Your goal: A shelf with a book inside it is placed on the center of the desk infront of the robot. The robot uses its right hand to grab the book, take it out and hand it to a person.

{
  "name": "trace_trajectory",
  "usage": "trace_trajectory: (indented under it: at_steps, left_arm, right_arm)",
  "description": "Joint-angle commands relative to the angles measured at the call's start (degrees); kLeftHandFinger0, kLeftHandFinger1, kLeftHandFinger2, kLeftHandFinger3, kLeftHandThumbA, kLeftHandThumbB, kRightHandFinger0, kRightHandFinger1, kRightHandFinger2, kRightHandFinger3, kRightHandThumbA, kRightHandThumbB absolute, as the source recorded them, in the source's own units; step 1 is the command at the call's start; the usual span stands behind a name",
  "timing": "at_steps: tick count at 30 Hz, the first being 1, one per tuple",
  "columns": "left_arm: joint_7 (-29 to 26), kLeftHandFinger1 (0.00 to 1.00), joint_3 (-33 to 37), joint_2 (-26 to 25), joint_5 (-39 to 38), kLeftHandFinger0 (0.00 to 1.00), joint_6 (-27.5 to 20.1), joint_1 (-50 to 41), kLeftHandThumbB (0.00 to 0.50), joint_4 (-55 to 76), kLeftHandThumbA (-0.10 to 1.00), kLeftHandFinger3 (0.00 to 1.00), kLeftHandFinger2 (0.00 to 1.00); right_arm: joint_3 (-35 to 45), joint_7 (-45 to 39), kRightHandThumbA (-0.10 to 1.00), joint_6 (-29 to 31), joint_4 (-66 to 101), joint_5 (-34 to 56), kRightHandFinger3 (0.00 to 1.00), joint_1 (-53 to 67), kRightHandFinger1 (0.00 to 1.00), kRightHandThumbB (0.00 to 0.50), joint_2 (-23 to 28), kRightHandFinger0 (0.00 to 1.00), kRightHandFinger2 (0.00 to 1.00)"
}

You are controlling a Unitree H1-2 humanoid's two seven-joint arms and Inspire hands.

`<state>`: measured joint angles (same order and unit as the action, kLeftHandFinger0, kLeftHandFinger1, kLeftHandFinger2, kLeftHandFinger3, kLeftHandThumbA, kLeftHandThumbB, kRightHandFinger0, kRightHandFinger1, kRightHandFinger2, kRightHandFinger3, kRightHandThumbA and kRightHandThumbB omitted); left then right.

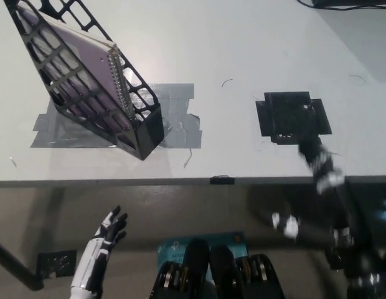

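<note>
Black wire shelf sitting on the white table, far left side, tilted over on a lean, on top of grey tape patches. Spiral-bound book with a purplish cover tucked inside it, spiral edge facing right and toward the near side.

Right hand coming in from the near right, black and pretty motion-blurred, sitting around the near edge of the table just below a black square patch stuck on the tabletop. Open, even with that blur. Not holding anything as far as visible. Well apart from the book, which stays way off to the left, with a bare stretch of table between.

Left hand resting low at the near left, below the table edge, spread out loosely with nothing in it, roughly under the shelf's near corner.

Dark cables at the far right edge of the table.
</note>
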<state>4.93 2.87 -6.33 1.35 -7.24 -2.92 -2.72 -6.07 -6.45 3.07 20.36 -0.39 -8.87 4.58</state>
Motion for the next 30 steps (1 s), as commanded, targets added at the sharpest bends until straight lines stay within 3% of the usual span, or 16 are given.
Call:
trace_trajectory:
  at_steps: [1, 8, 9, 11, 16, 20, 25, 30]
  left_arm:
    - [0.3, 1.0, 0.4, -0.2, 0.7, 1.0, -2.2, 0.7, 0.205, 0.5, 0.97, 1.0, 1.0]
    - [0.5, 1.0, 0.2, -0.2, 0.0, 1.0, -1.6, 1.1, 0.232, 0.7, 0.95, 1.0, 1.0]
    - [0.3, 1.0, 0.4, -0.4, 0.7, 1.0, -2.0, 1.3, 0.238, 0.6, 0.96, 1.0, 1.0]
    - [0.3, 1.0, 0.5, -0.4, 1.1, 1.0, -1.8, 1.3, 0.269, 0.7, 0.97, 1.0, 1.0]
    - [0.2, 1.0, 0.7, -0.8, 1.9, 1.0, -2.4, 1.2, 0.273, 0.6, 1.0, 1.0, 1.0]
    - [1.5, 1.0, -0.1, 0.3, -2.1, 1.0, 1.6, 1.2, 0.363, 1.3, 0.9, 1.0, 1.0]
    - [1.6, 1.0, 0.2, -0.1, -1.5, 1.0, -0.5, 1.7, 0.319, 0.5, 0.91, 1.0, 1.0]
    - [1.9, 1.0, 0.4, -0.5, -1.1, 1.0, -0.3, 1.7, 0.358, 0.3, 0.92, 1.0, 1.0]
  right_arm:
    - [-1.4, -1.3, 1.0, -7.1, -2.5, 0.7, 1.0, -11.6, 1.0, 0.365, -2.2, 1.0, 1.0]
    - [-1.7, -1.8, 1.0, -9.8, -15.3, 4.3, 1.0, -23.8, 1.0, 0.328, -7.1, 1.0, 1.0]
    - [-1.6, -1.8, 1.0, -9.8, -17.5, 4.6, 1.0, -25.7, 1.0, 0.293, -8.2, 1.0, 1.0]
    - [-1.1, -1.7, 1.0, -10.2, -20.6, 5.3, 1.0, -28.3, 1.0, 0.275, -9.9, 1.0, 1.0]
    - [0.1, -1.3, 1.0, -11.1, -31.8, 6.9, 1.0, -35.8, 1.0, 0.272, -14.9, 1.0, 1.0]
    - [0.8, -1.7, 1.0, -9.6, -38.5, 7.6, 1.0, -38.8, 1.0, 0.277, -17.1, 1.0, 1.0]
    - [0.7, -2.2, 1.0, -7.8, -44.3, 7.3, 1.0, -41.1, 1.0, 0.296, -19.2, 1.0, 1.0]
    - [-0.9, -1.7, 1.0, -7.9, -46.2, 5.4, 1.0, -41.9, 1.0, 0.323, -20.7, 1.0, 1.0]
